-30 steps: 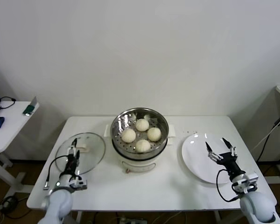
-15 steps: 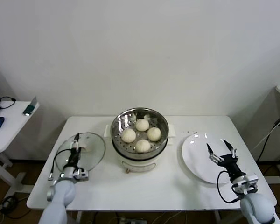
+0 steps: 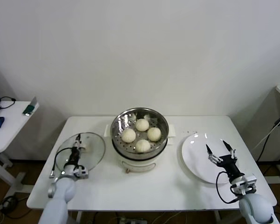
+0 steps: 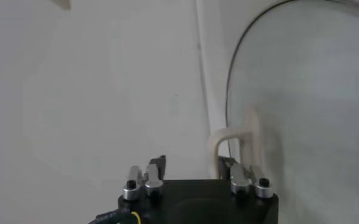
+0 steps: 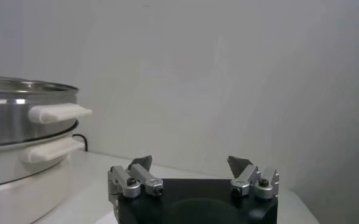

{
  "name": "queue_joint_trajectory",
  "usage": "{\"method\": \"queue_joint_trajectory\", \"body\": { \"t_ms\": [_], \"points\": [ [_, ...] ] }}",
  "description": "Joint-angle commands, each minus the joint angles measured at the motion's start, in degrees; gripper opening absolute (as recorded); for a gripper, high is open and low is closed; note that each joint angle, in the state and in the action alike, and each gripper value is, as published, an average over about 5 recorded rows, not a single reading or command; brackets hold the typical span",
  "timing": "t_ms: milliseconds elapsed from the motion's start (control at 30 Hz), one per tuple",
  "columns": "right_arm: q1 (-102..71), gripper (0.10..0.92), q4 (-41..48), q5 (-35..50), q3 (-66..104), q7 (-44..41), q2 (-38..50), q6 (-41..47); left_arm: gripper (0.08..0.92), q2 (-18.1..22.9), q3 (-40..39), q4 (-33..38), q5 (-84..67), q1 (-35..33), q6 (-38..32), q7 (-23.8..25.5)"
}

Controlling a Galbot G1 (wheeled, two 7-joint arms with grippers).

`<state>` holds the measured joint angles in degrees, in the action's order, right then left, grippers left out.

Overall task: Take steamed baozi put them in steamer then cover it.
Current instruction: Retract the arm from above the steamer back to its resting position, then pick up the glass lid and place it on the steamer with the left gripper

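Observation:
Four cream-white baozi (image 3: pixel 142 124) lie on the perforated tray inside the shiny steel steamer (image 3: pixel 114 133) at the table's middle; the steamer also shows in the right wrist view (image 5: pixel 21 115). The glass cover (image 3: pixel 93 154) lies flat on the table left of the steamer, its cream handle (image 3: pixel 86 148) facing up. My left gripper (image 3: pixel 76 142) is open, low over the cover. In the left wrist view the handle's bar stands right by one finger of the gripper (image 4: pixel 191 163), between the two. My right gripper (image 3: pixel 220 146) hovers open and empty over the white plate (image 3: pixel 196 161).
The white table (image 3: pixel 144 186) carries the steamer, cover and plate. A small side table (image 3: pixel 7 126) with a phone and other items stands at the far left. A wall is close behind the table. A black cable hangs at the far right.
My left gripper has moved away from me over the glass cover, closer to its handle. My right gripper has shifted only slightly above the plate.

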<state>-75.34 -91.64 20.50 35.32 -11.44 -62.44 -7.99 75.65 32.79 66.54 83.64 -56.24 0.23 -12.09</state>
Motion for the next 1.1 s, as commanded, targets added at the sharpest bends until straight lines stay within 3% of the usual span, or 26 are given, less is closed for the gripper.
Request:
{"method": "queue_joint_trajectory", "body": {
  "t_ms": [33, 400, 500, 667, 833, 1100],
  "points": [
    [0.2, 0.823, 0.3, -0.6, -0.1, 0.0, 0.0, 0.0, 0.527, -0.8, 0.1, 1.1, -3.1, -0.5, -0.6, 0.2],
    [2.2, 0.823, 1.5, -0.8, -1.0, 0.0, 0.5, -0.1, 0.209, -5.9, 0.1, 19.5, -11.4, -9.9, 2.7, 1.4],
    [2.8, 0.823, 2.0, -0.9, -1.4, 0.0, 0.7, -0.2, 0.155, -7.6, 0.2, 25.6, -13.0, -12.7, 4.7, 1.6],
    [3.8, 0.823, 2.8, -1.0, -1.9, 0.0, 1.3, -0.3, 0.150, -10.5, 0.3, 37.2, -15.9, -18.6, 11.4, 2.4],
    [5.0, 0.823, 4.1, -1.2, -2.7, 0.0, 2.2, -0.3, 0.150, -15.1, -1.6, 47.9, -18.0, -24.0, 23.4, 2.8],
    [7.9, 0.823, 6.8, -2.2, -5.5, 0.0, 2.6, -0.4, 0.150, -25.3, -12.6, 55.5, -26.1, -19.3, 38.6, 4.1]
  ]
}}
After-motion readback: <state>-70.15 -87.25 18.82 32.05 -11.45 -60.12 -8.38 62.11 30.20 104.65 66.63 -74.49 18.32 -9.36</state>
